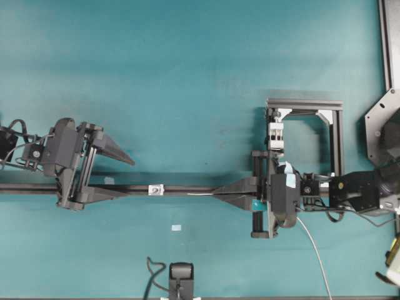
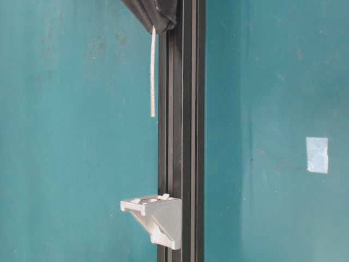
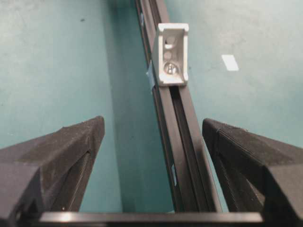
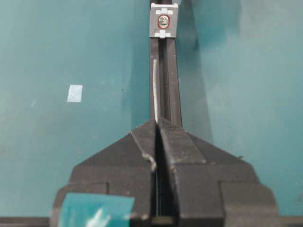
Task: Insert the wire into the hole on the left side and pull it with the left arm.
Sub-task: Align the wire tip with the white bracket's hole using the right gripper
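Note:
The thin whitish wire [image 4: 155, 90] sticks out forward from my right gripper [image 4: 156, 121], which is shut on it. Its free end hangs beside the black rail [image 2: 182, 136], a short way from the small white block [image 2: 155, 218]. In the overhead view the wire [image 1: 200, 194] lies along the rail between the right gripper [image 1: 216, 192] and the block [image 1: 155, 189]. My left gripper [image 1: 128, 177] is on the block's other side, open, with one finger over the rail. Its wrist view shows the block [image 3: 170, 54] ahead with small dark openings, and the left gripper [image 3: 154, 123] holds nothing.
A taller white-and-black clamp block [image 1: 275, 134] stands in a black square frame [image 1: 337, 134] at the right rear. A pale tape patch [image 1: 176, 228] lies on the teal table in front of the rail. A grey cable [image 1: 315, 250] trails from the right arm. A camera mount [image 1: 181, 275] stands at the front edge.

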`<state>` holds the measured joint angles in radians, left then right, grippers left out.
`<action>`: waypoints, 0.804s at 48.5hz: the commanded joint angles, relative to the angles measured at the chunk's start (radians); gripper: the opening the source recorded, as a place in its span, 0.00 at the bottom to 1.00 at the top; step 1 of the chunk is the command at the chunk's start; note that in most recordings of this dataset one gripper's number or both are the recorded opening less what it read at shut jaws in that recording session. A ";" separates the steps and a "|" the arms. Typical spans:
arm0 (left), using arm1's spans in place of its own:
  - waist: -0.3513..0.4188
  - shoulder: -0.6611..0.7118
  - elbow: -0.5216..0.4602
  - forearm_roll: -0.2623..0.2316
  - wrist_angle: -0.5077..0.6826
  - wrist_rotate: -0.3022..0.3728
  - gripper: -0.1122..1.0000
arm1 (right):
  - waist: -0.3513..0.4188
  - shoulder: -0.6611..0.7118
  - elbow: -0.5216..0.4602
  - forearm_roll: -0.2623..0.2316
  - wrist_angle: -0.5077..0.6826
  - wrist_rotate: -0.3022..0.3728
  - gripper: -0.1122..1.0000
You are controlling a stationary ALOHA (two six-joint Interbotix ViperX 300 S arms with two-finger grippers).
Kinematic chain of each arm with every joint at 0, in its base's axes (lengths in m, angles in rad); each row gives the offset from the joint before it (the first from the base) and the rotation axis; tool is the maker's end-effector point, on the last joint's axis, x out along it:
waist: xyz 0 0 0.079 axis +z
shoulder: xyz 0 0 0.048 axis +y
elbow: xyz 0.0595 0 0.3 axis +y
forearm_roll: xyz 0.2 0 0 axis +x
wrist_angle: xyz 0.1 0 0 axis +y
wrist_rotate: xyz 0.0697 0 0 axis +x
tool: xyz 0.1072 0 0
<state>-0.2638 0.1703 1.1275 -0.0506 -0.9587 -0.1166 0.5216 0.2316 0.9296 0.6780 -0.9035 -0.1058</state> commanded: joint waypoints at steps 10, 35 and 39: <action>-0.006 0.026 -0.034 -0.002 -0.009 0.000 0.80 | 0.005 0.000 -0.008 0.003 -0.018 0.000 0.12; -0.006 0.025 -0.038 -0.002 -0.011 0.000 0.80 | -0.009 0.048 -0.031 0.003 -0.051 0.000 0.12; -0.006 0.025 -0.038 -0.002 -0.009 0.002 0.80 | -0.014 0.052 -0.034 0.003 -0.051 0.000 0.12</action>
<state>-0.2654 0.2071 1.0983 -0.0491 -0.9587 -0.1166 0.5154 0.2899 0.9081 0.6796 -0.9465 -0.1058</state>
